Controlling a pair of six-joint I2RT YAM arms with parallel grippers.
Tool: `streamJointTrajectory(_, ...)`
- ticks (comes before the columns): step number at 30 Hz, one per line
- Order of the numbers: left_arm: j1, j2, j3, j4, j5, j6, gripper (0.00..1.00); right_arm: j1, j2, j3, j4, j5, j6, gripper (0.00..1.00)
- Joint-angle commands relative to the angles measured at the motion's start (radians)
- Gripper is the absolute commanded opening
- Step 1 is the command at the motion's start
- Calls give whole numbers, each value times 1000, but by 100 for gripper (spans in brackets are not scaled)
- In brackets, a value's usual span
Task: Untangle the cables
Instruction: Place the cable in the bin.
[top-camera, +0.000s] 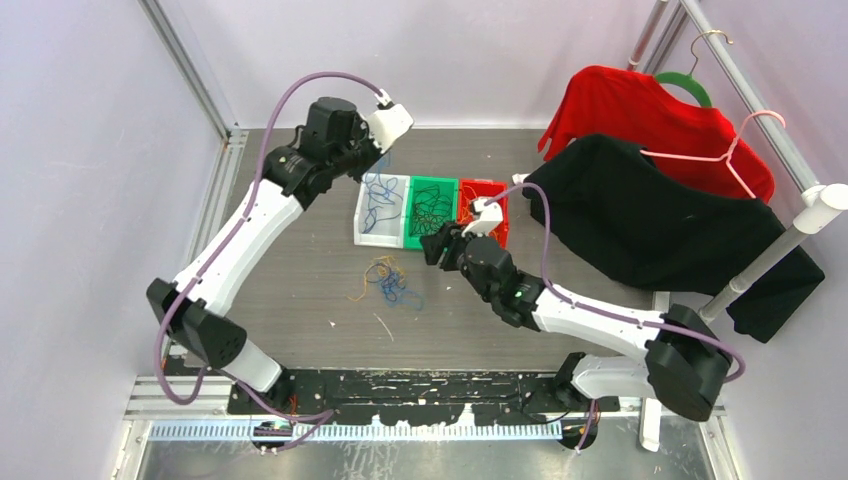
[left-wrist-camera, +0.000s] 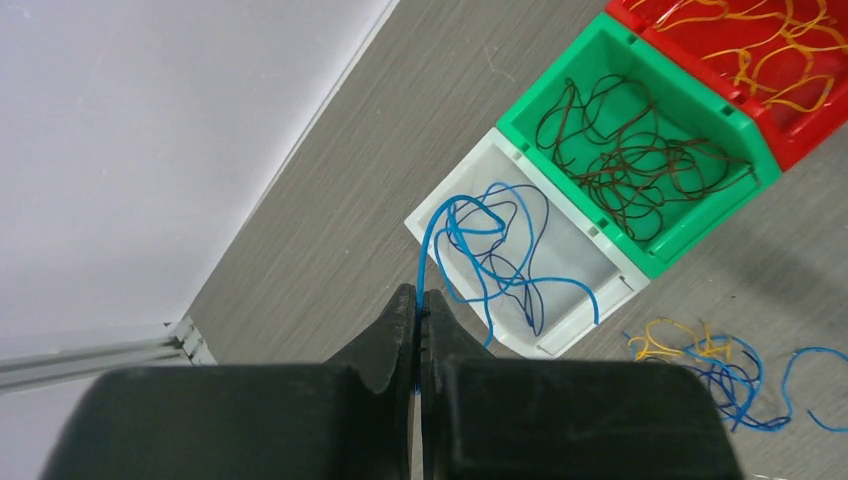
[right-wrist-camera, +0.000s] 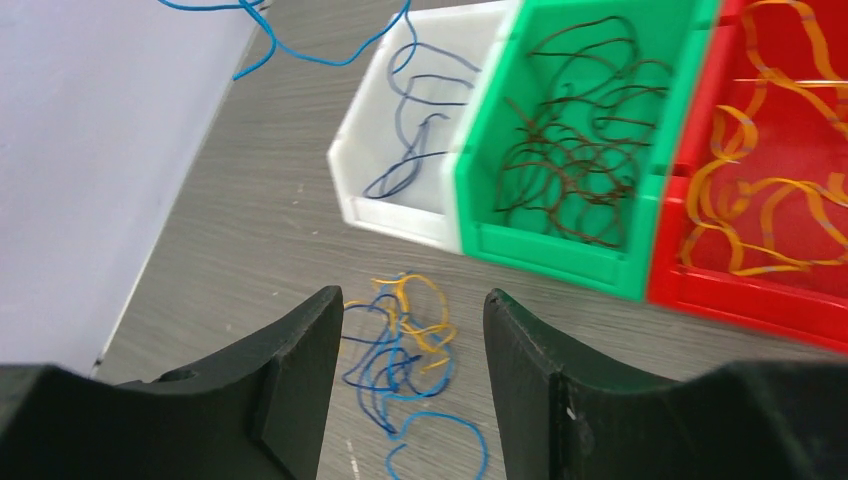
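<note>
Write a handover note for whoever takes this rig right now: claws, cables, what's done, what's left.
Left claw: shut on a blue cable, held above the white bin.
Right claw: open, empty, over the front edge of the green bin.
Done: blue cables in the white bin, dark cables in the green bin, orange-yellow cables in the red bin.
Left: drop the held blue cable in the white bin, then separate the tangle's blue and orange-yellow strands.

The red bin (left-wrist-camera: 800, 138) runs off the left wrist view's corner (its orange cables (left-wrist-camera: 762, 52) too).
</note>
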Motion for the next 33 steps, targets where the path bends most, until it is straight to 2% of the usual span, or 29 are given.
streamJointTrajectory(1, 29, 58, -3, 129, -17, 38, 0, -7, -93, -44, -21, 137, -10, 59)
streamJointTrajectory(12, 38, 220, -89, 194, -7, 74, 0, -26, -236, -86, -92, 207, -16, 58)
streamJointTrajectory(25, 50, 399, -35, 79, 40, 74, 2, -33, -258, -51, -128, 214, -7, 55)
streamJointTrajectory(26, 57, 408, -32, 73, 41, 68, 8, -34, -253, -44, -125, 212, -14, 55)
streamJointTrajectory(30, 70, 441, 16, -6, 54, 74, 45, -37, -220, -5, -148, 205, -36, 55)
streamJointTrajectory(32, 88, 453, 92, -56, 99, 59, 67, -39, -212, 8, -164, 196, -36, 55)
streamJointTrajectory(33, 96, 459, 133, -86, 125, 53, 75, -39, -212, 10, -165, 193, -36, 55)
